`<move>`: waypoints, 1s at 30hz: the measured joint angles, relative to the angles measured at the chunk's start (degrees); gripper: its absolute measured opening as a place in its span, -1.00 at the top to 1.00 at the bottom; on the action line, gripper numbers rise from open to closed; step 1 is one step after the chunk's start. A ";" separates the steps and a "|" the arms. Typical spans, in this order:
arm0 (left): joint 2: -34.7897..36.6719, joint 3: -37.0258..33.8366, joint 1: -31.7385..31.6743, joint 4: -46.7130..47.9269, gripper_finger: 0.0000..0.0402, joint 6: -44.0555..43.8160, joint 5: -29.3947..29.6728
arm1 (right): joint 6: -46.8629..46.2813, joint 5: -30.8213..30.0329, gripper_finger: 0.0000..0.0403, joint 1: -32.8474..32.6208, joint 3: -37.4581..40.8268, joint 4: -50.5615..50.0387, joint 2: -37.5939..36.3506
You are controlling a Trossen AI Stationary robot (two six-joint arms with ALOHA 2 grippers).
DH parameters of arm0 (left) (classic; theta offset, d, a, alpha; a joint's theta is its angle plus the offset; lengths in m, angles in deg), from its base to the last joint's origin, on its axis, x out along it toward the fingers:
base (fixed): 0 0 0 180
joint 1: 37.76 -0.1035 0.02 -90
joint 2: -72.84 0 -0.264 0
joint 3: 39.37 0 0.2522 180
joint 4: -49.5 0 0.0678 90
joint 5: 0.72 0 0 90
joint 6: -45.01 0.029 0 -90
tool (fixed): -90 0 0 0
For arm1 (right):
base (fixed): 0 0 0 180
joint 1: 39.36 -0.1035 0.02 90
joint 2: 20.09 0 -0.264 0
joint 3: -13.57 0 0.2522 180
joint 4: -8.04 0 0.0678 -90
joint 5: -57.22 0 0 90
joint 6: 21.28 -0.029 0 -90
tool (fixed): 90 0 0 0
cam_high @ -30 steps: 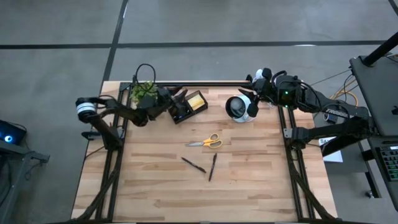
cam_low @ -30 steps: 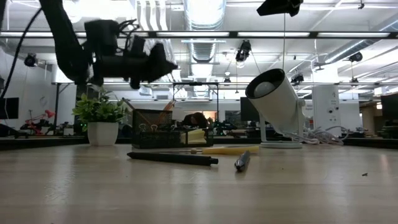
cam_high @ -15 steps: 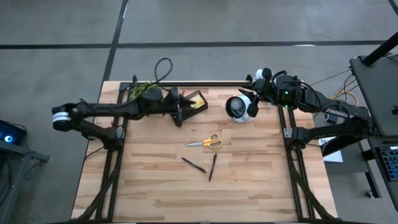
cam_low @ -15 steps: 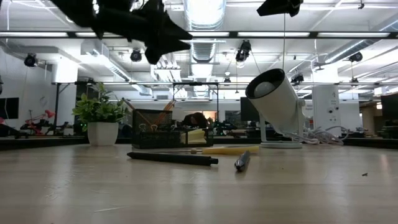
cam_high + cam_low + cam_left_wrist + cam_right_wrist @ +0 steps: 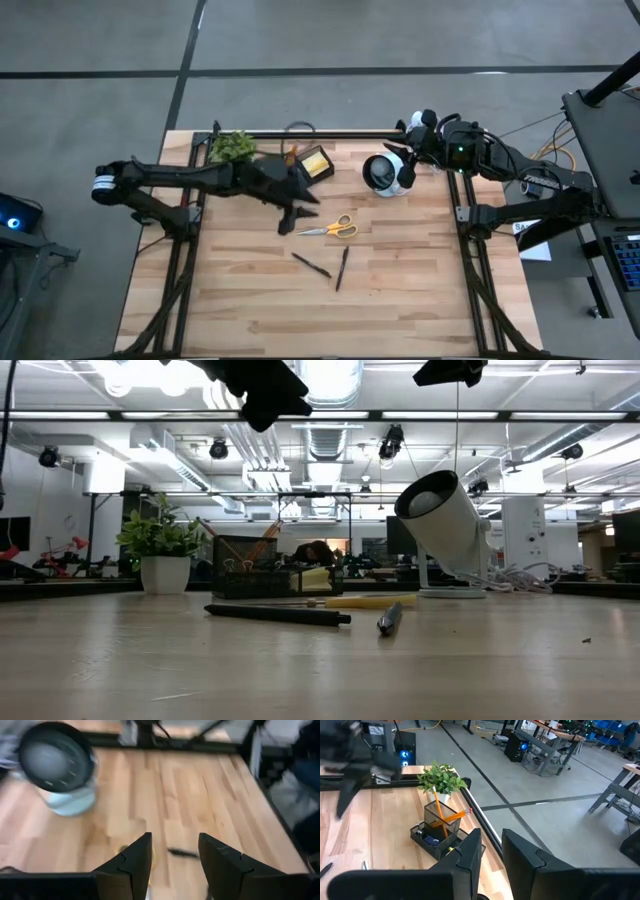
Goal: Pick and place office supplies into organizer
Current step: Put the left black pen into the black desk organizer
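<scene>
Scissors (image 5: 330, 228) flat on the table (image 5: 400, 290), mid-board, just beside the left gripper (image 5: 288, 222), which hangs over them with fingers parted and nothing held; yellow-orange handles, thin steel blades pointing toward that gripper; likely light, rigid, slick on the metal, so the handle loops or the pivot look the surest hold. Two dark pens (image 5: 327, 266) lie a little nearer the front edge; slim, apt to roll. Organizer (image 5: 312, 164) sits at the back edge, black, pencils standing in it. Right gripper (image 5: 408, 148) waits at the back right corner, fingers apart, empty.
</scene>
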 joint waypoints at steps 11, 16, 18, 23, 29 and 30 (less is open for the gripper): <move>-10.51 1.60 9.27 2.90 0.27 5.47 -1.77 | 0.00 0.02 0.67 0.00 0.00 -0.13 0.00; -15.14 3.82 12.57 5.33 0.27 8.33 -2.16 | 0.00 0.02 0.67 0.02 0.00 -0.32 0.00; -17.05 4.85 13.35 6.98 0.27 8.35 -2.33 | 0.00 0.02 0.67 0.00 0.00 -0.33 0.00; -21.40 7.71 14.11 12.35 0.27 8.32 -2.53 | -0.99 0.02 0.67 0.00 0.00 -0.33 0.00; -25.88 10.68 14.35 16.21 0.27 8.33 -2.34 | -1.53 0.02 0.67 0.00 0.00 -0.35 0.00; -26.50 11.00 14.47 16.39 0.27 8.33 -2.33 | -1.53 0.02 0.67 0.00 0.00 -0.37 0.00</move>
